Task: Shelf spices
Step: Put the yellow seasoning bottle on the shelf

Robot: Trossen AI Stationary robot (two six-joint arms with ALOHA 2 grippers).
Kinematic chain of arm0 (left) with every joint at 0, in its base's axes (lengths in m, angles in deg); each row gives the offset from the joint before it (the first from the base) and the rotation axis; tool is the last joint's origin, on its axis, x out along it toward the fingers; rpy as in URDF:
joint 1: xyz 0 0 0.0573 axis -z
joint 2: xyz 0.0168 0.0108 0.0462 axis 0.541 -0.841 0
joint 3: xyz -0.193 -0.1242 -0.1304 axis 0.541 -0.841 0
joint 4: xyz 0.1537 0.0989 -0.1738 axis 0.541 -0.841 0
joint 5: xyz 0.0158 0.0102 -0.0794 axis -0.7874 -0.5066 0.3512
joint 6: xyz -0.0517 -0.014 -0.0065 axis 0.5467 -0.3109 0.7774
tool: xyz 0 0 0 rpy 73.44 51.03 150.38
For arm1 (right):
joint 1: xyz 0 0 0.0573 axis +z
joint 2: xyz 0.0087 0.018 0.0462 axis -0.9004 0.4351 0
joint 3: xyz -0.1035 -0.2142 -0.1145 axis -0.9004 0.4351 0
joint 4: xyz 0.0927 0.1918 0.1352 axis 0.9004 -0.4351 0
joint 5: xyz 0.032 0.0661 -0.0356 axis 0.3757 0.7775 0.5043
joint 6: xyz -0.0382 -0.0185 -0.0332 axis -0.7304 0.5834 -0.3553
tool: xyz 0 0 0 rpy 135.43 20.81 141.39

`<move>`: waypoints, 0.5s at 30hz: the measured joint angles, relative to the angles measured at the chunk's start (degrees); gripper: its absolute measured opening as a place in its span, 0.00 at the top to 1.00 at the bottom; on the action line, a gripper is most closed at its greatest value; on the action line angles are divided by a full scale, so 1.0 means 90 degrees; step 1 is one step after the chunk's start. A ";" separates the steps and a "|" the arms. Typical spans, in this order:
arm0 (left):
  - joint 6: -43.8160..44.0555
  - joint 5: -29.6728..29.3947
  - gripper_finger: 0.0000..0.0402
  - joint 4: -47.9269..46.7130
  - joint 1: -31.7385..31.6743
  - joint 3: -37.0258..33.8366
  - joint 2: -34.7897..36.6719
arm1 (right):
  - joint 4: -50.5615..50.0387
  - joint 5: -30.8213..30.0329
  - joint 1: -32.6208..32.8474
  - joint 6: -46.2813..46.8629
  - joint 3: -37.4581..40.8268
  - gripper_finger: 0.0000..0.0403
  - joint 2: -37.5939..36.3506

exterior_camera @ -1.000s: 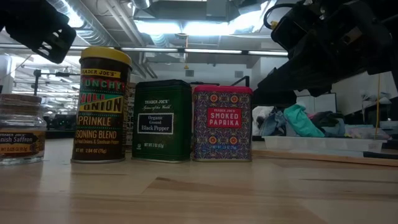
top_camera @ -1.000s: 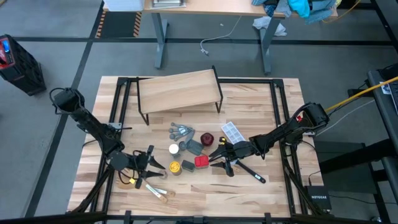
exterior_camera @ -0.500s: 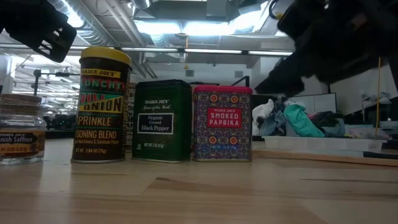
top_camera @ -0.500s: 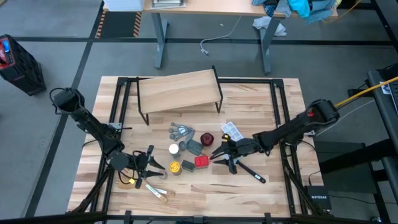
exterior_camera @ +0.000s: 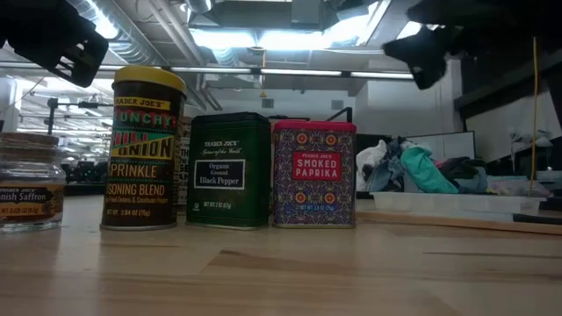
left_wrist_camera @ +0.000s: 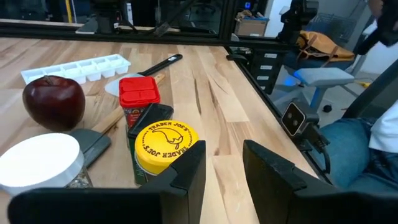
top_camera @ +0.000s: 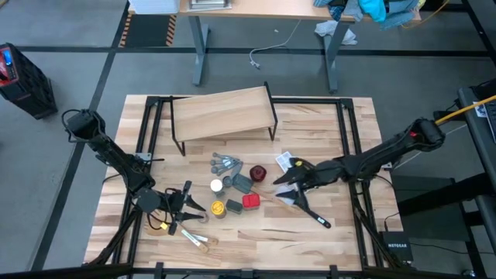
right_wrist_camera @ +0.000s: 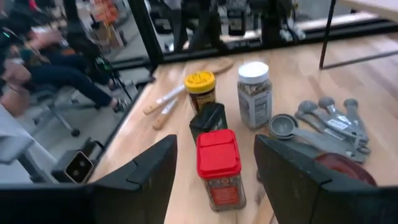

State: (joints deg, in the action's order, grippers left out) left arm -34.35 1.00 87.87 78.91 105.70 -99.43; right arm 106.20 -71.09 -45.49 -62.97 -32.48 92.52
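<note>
- Light-wood planks made up the tabletop point(top_camera: 325, 240), framed by black rails, with grey floor around it and another desk point(top_camera: 263, 9) beyond the far edge.
- The shelf point(top_camera: 223, 113), a pale plank on thin black legs, stood at the far middle of the table with nothing on its top.
- The spices clustered near the table's centre: white-capped jar point(top_camera: 217, 186), yellow-capped jar point(top_camera: 218, 208), dark grey square tin point(top_camera: 234, 206) and red square tin point(top_camera: 251, 201), the last three close together in a row.
- From the low view the tiny grey-brown jar point(exterior_camera: 29, 193) stood beside the yellow-capped jar, under ceiling ducts and strip lights.
- Grey measuring spoons point(top_camera: 225, 164), a round dark-red apple point(top_camera: 258, 172) and a white ice tray point(top_camera: 288, 163) lay near the spices.
- The right gripper point(top_camera: 287, 182) hovered just right of the red tin, fingers spread wide and holding nothing.
- The left gripper point(top_camera: 194, 203) hung above jar height at the near left, beside the yellow-capped jar, fingers parted and empty.
- A seated person's legs point(right_wrist_camera: 74, 84) showed beyond the table edge in the right wrist view.
</note>
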 joint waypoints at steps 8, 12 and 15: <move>0.0187 0.0000 0.75 -0.0080 0.0000 -0.0002 0.0000 | 0.0650 0.0000 0.0000 0.0001 0.1694 0.45 -0.1194; 0.0291 0.0000 0.75 -0.0080 0.0000 -0.0002 0.0000 | 0.0163 0.0002 0.0000 0.0001 0.2360 0.45 -0.2015; 0.0295 -0.0001 0.75 -0.0075 0.0000 -0.0002 0.0000 | -0.0257 0.0005 0.0001 0.0010 0.2749 0.45 -0.2594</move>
State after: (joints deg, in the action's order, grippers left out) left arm -31.70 0.99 87.19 78.91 105.68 -99.43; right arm 103.89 -71.05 -45.49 -62.88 -7.74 69.17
